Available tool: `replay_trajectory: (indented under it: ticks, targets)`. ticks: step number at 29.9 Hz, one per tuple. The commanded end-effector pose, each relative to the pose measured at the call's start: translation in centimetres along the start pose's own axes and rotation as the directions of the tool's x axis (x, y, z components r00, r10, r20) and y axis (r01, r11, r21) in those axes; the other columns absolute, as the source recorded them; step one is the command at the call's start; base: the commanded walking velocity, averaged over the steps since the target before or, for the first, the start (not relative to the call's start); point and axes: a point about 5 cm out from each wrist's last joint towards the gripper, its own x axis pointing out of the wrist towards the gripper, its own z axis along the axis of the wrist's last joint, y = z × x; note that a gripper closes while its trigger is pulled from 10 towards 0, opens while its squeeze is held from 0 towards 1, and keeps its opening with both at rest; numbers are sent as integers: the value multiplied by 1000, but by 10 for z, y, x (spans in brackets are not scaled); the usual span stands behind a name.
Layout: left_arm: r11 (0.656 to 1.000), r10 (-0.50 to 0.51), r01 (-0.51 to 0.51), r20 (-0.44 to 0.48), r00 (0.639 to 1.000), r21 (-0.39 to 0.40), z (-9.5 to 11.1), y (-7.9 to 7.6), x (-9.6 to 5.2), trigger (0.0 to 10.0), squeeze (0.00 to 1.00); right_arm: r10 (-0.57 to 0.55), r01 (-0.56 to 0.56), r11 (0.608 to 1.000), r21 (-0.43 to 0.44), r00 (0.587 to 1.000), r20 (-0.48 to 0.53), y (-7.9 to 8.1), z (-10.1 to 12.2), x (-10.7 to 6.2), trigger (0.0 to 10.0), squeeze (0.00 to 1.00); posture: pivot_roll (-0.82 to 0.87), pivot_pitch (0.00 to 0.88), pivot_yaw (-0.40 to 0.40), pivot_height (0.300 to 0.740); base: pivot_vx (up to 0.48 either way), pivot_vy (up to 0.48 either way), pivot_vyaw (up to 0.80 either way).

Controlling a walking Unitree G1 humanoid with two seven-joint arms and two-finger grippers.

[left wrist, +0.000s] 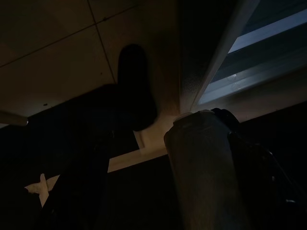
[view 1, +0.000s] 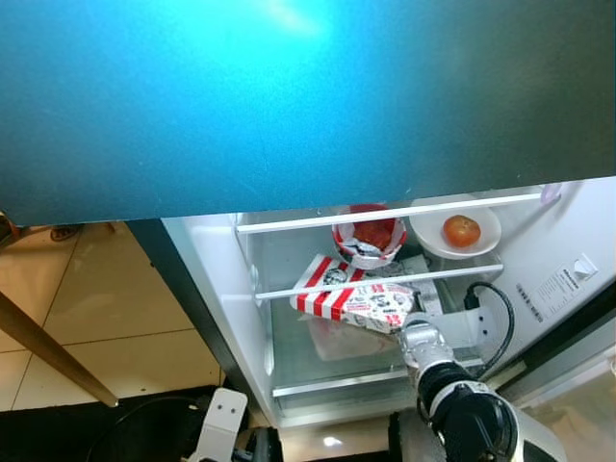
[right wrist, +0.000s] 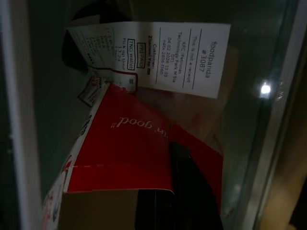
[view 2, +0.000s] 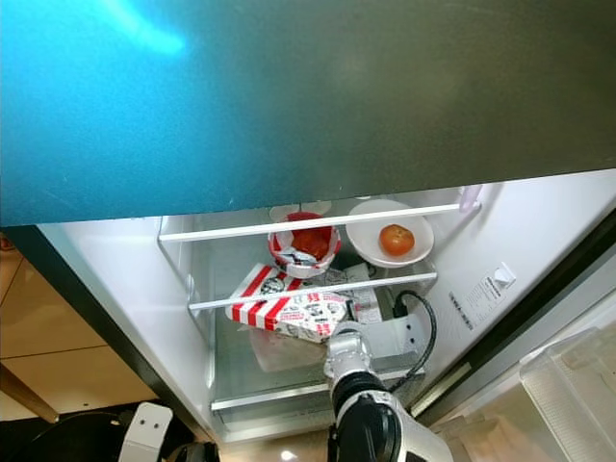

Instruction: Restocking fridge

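Observation:
A red-and-white striped food box [view 1: 351,294] with a paper receipt [right wrist: 158,57] stuck on it lies tilted at the front rail of the fridge's second shelf [view 1: 452,273]. My right gripper [view 1: 408,314] reaches into the fridge from below and is shut on the box's near end. One black finger [right wrist: 180,167] lies along the box's red face. I cannot tell whether the box rests on the shelf. My left arm [view 1: 219,423] hangs low by the fridge's left side, and its wrist view is very dark.
A red-and-white bucket [view 1: 369,239] and a white plate [view 1: 486,223] holding a tomato [view 1: 461,230] stand on the upper shelf. The dark teal upper door [view 1: 289,96] overhangs the opening. A wooden leg [view 1: 48,351] crosses the tiled floor at left. Clear door bins [view 2: 568,385] stand at right.

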Motion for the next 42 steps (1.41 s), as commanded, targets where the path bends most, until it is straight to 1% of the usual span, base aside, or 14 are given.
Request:
replay_trajectory:
  ticks: [1, 2, 3, 4, 5, 12, 13, 14, 15, 23, 24, 29, 37, 42]
  targets:
    - [997, -75, 73, -209, 975, -18, -51, -18, -22, 10000, 0, 6, -6, 1000, -3, 994, -112, 2, -40, -6, 0, 0, 98, 233, -15, 569, 0, 0, 0]
    - [997, -75, 73, -209, 975, -18, -51, -18, -22, 10000, 0, 6, -6, 1000, -3, 994, -112, 2, -40, -6, 0, 0, 98, 233, -15, 569, 0, 0, 0]
    - [997, -76, 74, -209, 975, -18, -51, -18, -22, 10000, 0, 49, -59, 995, -75, 990, -133, 8, -45, -8, 275, 0, 99, 232, -18, 569, 0, 0, 0]
    - [997, -77, 75, -208, 975, -18, -51, -18, -22, 10000, 0, 75, -99, 983, -155, 985, -153, 11, -49, -9, 9294, 1000, 99, 231, -18, 569, 0, 0, 0]
    - [997, -76, 74, -207, 975, -18, -51, -18, -22, 10000, 0, 95, -125, 973, -193, 983, -158, 12, -49, -9, 10000, 1000, 99, 231, -18, 569, 0, 0, 0]
    - [997, -73, 71, -206, 976, -19, -51, -19, -23, 10000, 0, 65, -86, 963, -255, 994, -89, 3, -27, -3, 10000, 1000, 101, 235, -19, 569, 0, 0, 0]
    - [997, -72, 69, -207, 976, -21, -52, -19, -23, 10000, 0, 48, -60, 963, -262, 998, -52, -3, -15, 0, 10000, 627, 99, 240, -18, 569, 0, 0, 0]
    - [997, -72, 69, -207, 976, -21, -52, -19, -23, 10000, 0, 48, -60, 963, -262, 998, -52, -3, -15, 0, 10000, 627, 99, 240, -18, 569, 0, 0, 0]
    - [997, -71, 68, -208, 976, -22, -52, -19, -23, 10000, 0, 43, -51, 959, -280, 998, -37, -6, -9, 1, 10000, 0, 99, 240, -18, 569, 0, 0, 0]
    - [997, -70, 66, -209, 975, -29, -53, -20, -23, 10000, 0, 31, -20, 910, -414, 999, 19, -32, 17, 6, 10000, 0, 96, 243, -23, 569, 0, 0, 0]
    - [997, -71, 66, -210, 975, -28, -53, -20, -24, 10000, 0, 28, 6, 842, -539, 998, 56, -54, 31, 8, 10000, 0, 96, 242, -21, 569, 0, 0, 0]
    - [997, -71, 67, -210, 975, -23, -53, -20, -24, 10000, 0, 40, 28, 782, -623, 995, 94, -80, 51, 8, 10000, 0, 91, 240, -10, 569, 0, 0, 0]
    - [998, -69, 66, -208, 976, -20, -52, -18, -23, 10000, 0, 186, -116, 797, -593, 981, 57, -93, 73, 4, 10000, 0, 91, 238, 1, 569, 0, 0, 0]
    - [998, -66, 63, -207, 976, -22, -51, -16, -23, 10000, 0, 232, -161, 773, -614, 972, 37, -97, 75, 1, 10000, 0, 84, 237, 8, 569, 0, 0, 0]
